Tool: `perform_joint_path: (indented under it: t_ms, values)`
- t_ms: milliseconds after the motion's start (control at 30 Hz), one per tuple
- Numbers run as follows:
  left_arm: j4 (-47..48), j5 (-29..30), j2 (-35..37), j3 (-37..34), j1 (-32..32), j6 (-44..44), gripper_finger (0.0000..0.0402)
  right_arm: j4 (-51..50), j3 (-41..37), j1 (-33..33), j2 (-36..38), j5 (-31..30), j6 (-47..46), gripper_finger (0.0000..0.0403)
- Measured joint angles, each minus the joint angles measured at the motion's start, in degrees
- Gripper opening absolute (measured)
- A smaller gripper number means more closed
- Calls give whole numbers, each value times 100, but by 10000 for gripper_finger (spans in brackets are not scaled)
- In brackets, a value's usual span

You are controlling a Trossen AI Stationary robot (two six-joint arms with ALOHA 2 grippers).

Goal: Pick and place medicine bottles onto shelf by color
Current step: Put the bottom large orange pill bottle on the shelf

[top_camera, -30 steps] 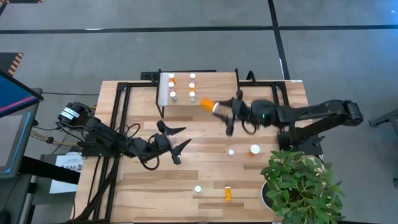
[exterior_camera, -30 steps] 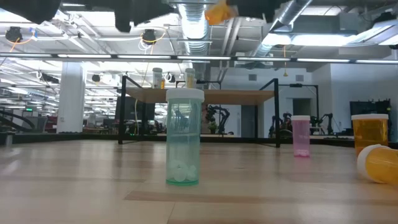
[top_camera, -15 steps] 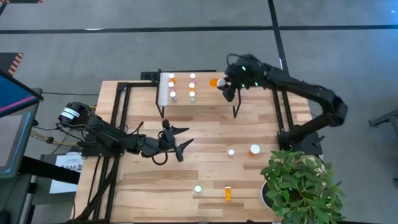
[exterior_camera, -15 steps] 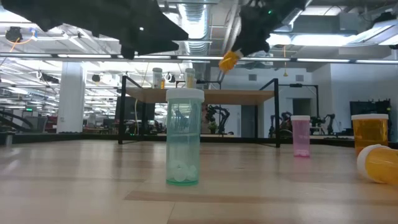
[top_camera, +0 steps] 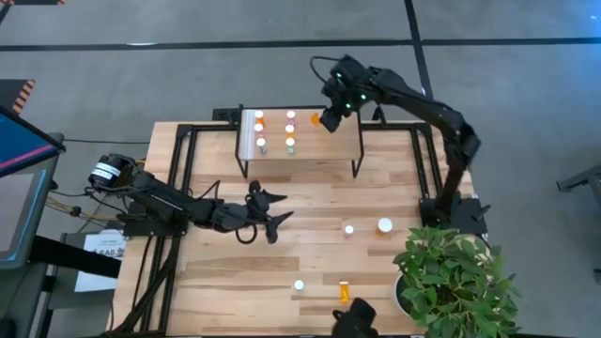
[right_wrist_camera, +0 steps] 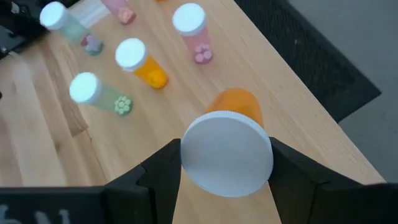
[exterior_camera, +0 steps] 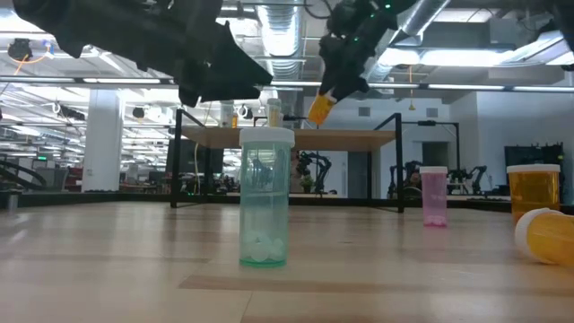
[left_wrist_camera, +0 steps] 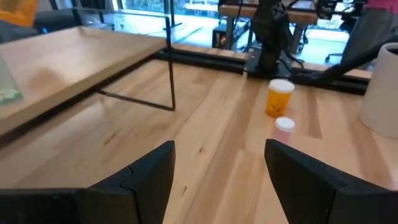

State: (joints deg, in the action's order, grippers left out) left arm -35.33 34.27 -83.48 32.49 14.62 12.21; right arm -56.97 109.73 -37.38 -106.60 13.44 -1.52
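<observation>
A: Where is the right gripper [top_camera: 326, 119]?

B: Up over the shelf [top_camera: 340, 139], above its bare wooden end. Its jaws are closed partway on a wide orange bottle [right_wrist_camera: 231, 107], pinching the big white cap from both sides. The low view shows that bottle [exterior_camera: 319, 109] hanging tilted from the jaws, above the shelf top.

A: What else is near those jaws?

B: Beyond them on the shelf stand small bottles with white caps: a pink bottle [right_wrist_camera: 193, 35], a small orange bottle [right_wrist_camera: 140, 63] and a pale green bottle [right_wrist_camera: 96, 95], with more behind that are only partly in view. They sit toward the shelf's other end, apart from the held one.

A: And the left gripper [top_camera: 273, 212]?

B: Well above the middle of the surface [top_camera: 310, 202], jaws spread wide with nothing between them. Ahead of those jaws, well apart, an upright orange bottle [left_wrist_camera: 278, 98] and a pink-bodied bottle [left_wrist_camera: 284, 129] stand on the surface just beside each other.

A: Anything more on the surface?

B: A green bottle [exterior_camera: 265, 211] upright and an orange one on its side [exterior_camera: 545, 235], plus a potted plant [top_camera: 451, 277] at the corner.
</observation>
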Motion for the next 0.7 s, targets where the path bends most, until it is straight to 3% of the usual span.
perform_joint_path:
  t_ms: [333,700]
  values:
    - [296,-50,0,0,1,116,238,-1522,1679,-29,-1159,18,27,220]
    - [297,-110,0,0,1,116,238,-1750,1878,-103,-1356,-214,51,223]
